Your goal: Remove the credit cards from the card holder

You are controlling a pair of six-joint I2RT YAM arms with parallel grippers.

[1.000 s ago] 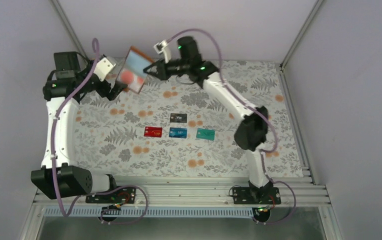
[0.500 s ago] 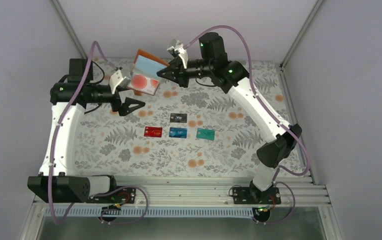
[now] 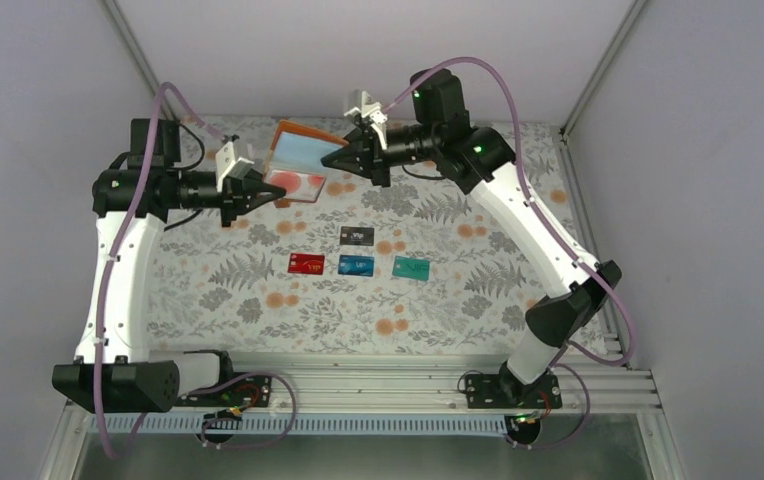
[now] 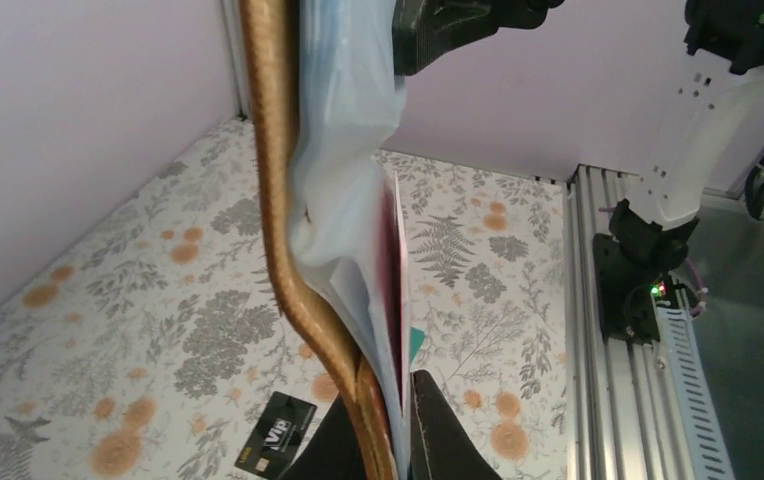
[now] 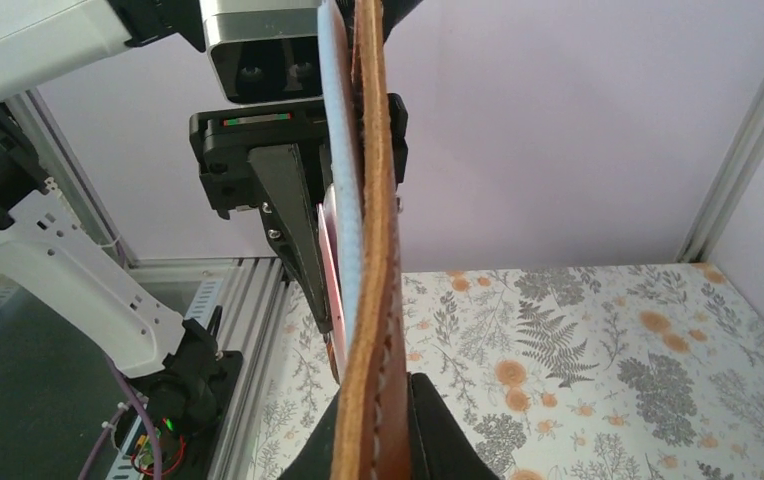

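Observation:
The card holder [image 3: 306, 152], brown leather with pale blue pockets, hangs open in the air over the far side of the table between both grippers. A red-white card [image 3: 294, 183] lies in its near half. My left gripper [image 3: 261, 189] is shut on the holder's near-left edge; in the left wrist view the leather [image 4: 278, 200], the pocket and the card's red edge [image 4: 394, 270] all run down between its fingers [image 4: 383, 400]. My right gripper [image 3: 346, 160] is shut on the holder's far-right flap [image 5: 373, 250]. Black [image 3: 357, 236], red [image 3: 306, 263], blue [image 3: 357, 265] and teal [image 3: 411, 268] credit cards lie on the table.
A floral cloth [image 3: 258, 300] covers the table. Aluminium rails run along the near edge [image 3: 378, 385] and the right side [image 3: 586, 230]. Plain walls close in the back and both sides. Both arms reach high over the table's far half.
My left gripper was open and away from the holder; it has moved in and shut on the near-left edge. The right arm carried the holder rightward and tilted it flatter.

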